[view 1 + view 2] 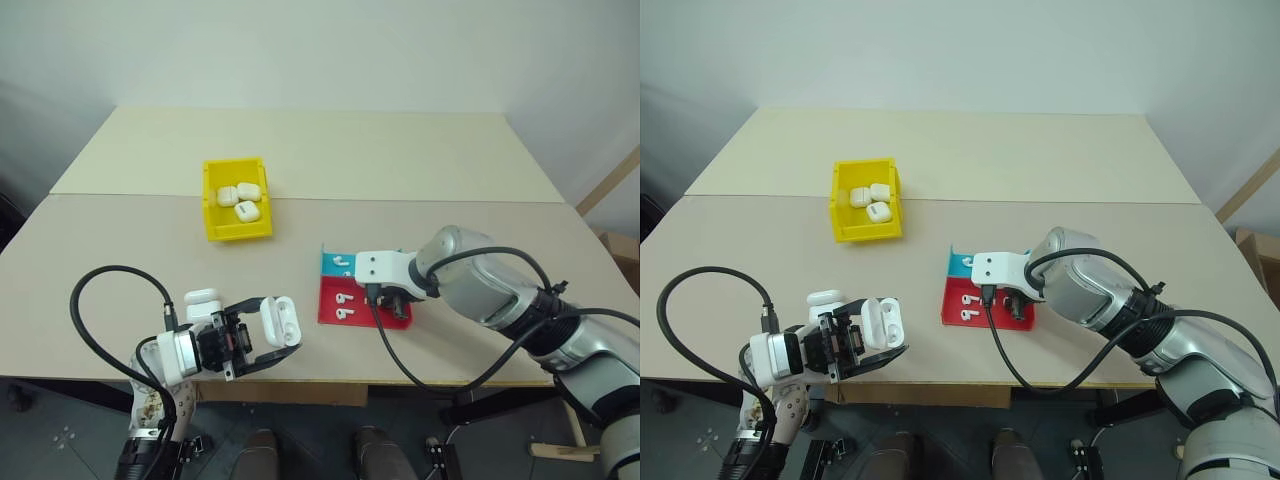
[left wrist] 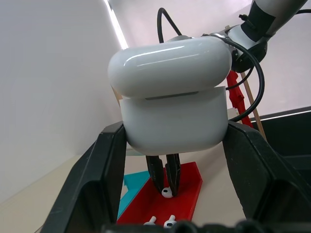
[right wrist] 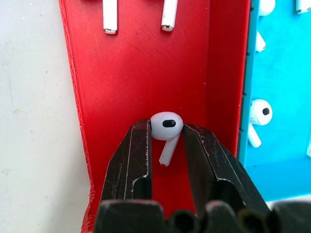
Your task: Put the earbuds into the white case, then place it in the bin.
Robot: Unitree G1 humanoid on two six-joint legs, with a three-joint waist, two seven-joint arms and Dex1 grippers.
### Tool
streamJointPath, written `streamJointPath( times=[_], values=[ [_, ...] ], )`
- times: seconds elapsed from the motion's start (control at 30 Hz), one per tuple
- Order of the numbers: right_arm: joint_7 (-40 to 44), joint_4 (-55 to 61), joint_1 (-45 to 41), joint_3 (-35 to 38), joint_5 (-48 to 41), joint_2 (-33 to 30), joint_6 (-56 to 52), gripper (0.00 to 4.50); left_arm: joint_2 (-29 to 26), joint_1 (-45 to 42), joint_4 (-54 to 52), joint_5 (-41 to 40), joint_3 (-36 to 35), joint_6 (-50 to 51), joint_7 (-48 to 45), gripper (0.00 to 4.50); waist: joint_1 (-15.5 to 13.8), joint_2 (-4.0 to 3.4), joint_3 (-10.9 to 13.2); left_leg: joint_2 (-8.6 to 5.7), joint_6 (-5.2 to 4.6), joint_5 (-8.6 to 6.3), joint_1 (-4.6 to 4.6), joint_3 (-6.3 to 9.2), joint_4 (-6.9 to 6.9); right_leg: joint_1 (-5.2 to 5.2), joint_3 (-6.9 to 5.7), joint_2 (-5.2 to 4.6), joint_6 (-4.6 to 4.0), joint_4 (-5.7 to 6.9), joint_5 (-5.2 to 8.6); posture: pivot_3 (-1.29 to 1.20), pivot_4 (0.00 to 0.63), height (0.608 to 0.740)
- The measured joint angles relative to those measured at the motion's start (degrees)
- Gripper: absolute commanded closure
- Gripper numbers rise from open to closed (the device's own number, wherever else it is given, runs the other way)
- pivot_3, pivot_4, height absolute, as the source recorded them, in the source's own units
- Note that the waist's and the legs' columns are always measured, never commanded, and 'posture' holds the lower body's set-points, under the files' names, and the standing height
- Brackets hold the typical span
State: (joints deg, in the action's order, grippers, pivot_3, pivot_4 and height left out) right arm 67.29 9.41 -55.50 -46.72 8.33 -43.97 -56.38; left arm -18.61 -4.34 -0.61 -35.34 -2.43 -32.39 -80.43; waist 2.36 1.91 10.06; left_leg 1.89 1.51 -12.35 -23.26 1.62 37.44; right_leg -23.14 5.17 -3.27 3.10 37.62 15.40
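On your left, the left gripper has its fingers clamped on the white case, lid flipped open, above the tabletop's near edge. The bin beyond holds 3 cases. On your right, the right gripper pinches 1 earbud over the red tray.
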Motion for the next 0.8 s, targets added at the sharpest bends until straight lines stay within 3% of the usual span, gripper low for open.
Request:
streamJointPath(
  times=[0.67, 0.8],
  values=[
    [0.01, 1.28, 0.64, 0.15, 1.54, 0.05, 0.32, 3.62, 0.05, -0.59, 1.37, 0.01, 0.22, -0.17, -0.27, 1.78, 0.01, 0.0, 0.0, 0.0, 0.0, 0.0, 0.0, 0.0, 0.0, 0.0, 0.0, 0.0, 0.0, 0.0, 0.0, 0.0, 0.15, 0.74],
    [-0.11, 4.77, 1.51, 4.39, 0.67, -0.52, -0.68, 3.62, 0.32, -1.86, 1.27, -0.04, 0.37, 0.0, 0.08, 1.78, -0.08, -0.01, 0.01, -0.01, 0.0, 0.0, -0.05, 0.02, 0.0, -0.02, -0.02, 0.0, 0.0, -0.02, 0.0, 0.0, 0.15, 0.74]
  ],
)
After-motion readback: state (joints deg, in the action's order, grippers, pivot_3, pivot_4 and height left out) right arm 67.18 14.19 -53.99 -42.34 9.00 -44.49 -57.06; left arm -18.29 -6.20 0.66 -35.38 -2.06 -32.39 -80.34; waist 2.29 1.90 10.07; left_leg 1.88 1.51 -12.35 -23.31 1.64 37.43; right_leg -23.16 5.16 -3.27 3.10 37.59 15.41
